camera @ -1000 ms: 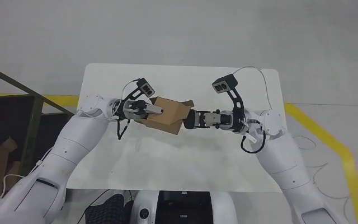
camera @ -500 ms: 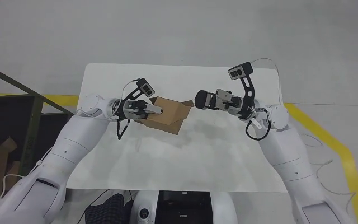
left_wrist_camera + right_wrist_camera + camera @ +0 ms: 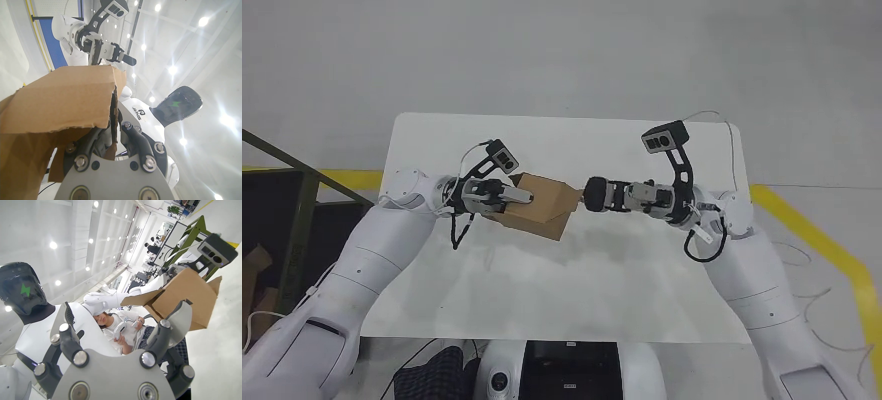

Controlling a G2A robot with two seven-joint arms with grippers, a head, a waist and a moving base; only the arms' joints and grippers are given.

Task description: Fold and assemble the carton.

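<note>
Midway along the bench [image 3: 542,290], the left pincer [image 3: 510,197] clamps a wall of the carton [image 3: 542,203]; the right pincer [image 3: 588,193], spread wide, sits at its other end.

Ceiling lamps [image 3: 203,21] flared into starbursts in the edge-bowed wrist views — the white counter [image 3: 642,290] lay evenly bright, shadows soft.

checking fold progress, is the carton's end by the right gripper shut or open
Open: the carton has flaps splayed outward at that end in the right wrist view.
</note>
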